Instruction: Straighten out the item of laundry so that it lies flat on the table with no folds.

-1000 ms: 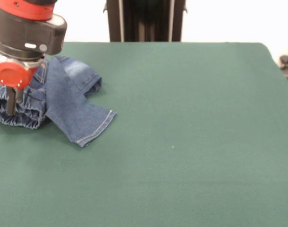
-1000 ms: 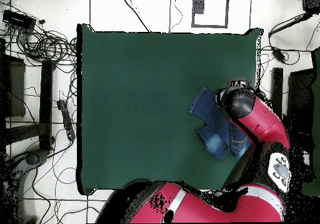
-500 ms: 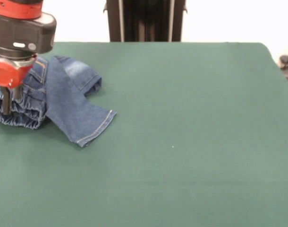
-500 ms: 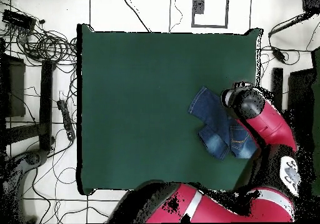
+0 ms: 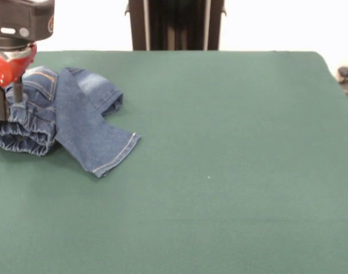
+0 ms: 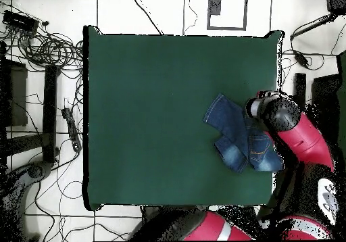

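Front view: my gripper (image 5: 7,103) hangs at the left edge, fingers (image 5: 17,91) parted and empty, tips over the bunched waist end of the jeans (image 5: 60,117). One leg lies folded across towards its hem. I judge I am between grasps — next I need a hold on that leg, to draw it out.

Overhead: the jeans sit crumpled near the table (image 6: 149,117)'s right edge, my wrist upright above them.
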`<state>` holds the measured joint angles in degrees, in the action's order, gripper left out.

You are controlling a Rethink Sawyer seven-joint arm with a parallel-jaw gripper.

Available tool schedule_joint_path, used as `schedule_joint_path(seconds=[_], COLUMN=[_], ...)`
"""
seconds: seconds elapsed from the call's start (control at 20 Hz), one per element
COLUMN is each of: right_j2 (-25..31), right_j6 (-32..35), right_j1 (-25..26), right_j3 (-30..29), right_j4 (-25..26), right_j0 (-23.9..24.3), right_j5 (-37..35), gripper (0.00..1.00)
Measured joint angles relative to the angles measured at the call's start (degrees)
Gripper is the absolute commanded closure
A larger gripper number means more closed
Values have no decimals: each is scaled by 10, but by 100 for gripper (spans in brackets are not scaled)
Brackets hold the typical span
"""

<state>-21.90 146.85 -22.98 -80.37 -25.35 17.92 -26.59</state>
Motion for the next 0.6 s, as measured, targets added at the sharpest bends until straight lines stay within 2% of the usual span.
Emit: schedule_joint_path(seconds=[0.6], right_j2=[22], right_j6=[0], right_j1=[-18], right_j3=[-4], right_j4=[-3], right_j0=[19], right_j5=[-4], gripper=[0])
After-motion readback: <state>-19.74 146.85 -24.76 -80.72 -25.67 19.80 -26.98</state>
